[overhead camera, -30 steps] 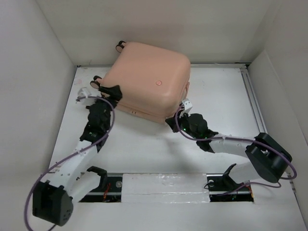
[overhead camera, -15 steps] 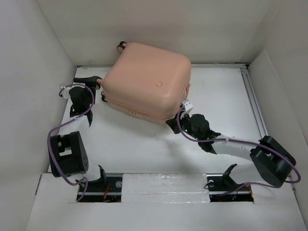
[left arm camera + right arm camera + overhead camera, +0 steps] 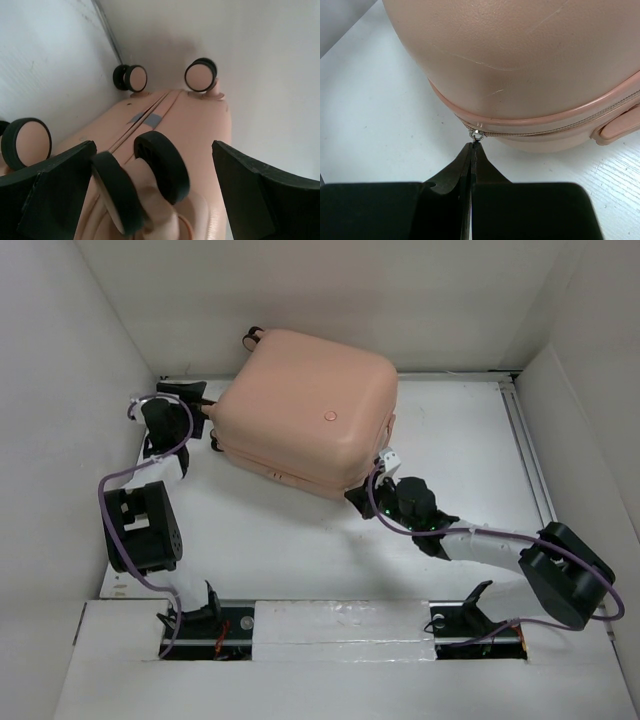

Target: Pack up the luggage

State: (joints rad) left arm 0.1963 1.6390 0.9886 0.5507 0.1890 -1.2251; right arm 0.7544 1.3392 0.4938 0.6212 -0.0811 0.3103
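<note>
- The luggage (image 3: pixel 305 415) lies closed at the far side of the table (image 3: pixel 290 540), wheels to the left.
- The right gripper (image 3: pixel 471 150) is clenched on the tiny zipper pull (image 3: pixel 476 135) at the near corner.
- The left gripper (image 3: pixel 152 175) gapes around a caster wheel (image 3: pixel 162 167), grasping nothing.
- The stiff, smooth shell probably slides under zipper tugs, so bracing the wheel end looks wise.

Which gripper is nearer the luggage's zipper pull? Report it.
Right. The right gripper, shut, has its tips at the zipper pull; the left gripper, open, is at the wheeled end of the luggage.
</note>
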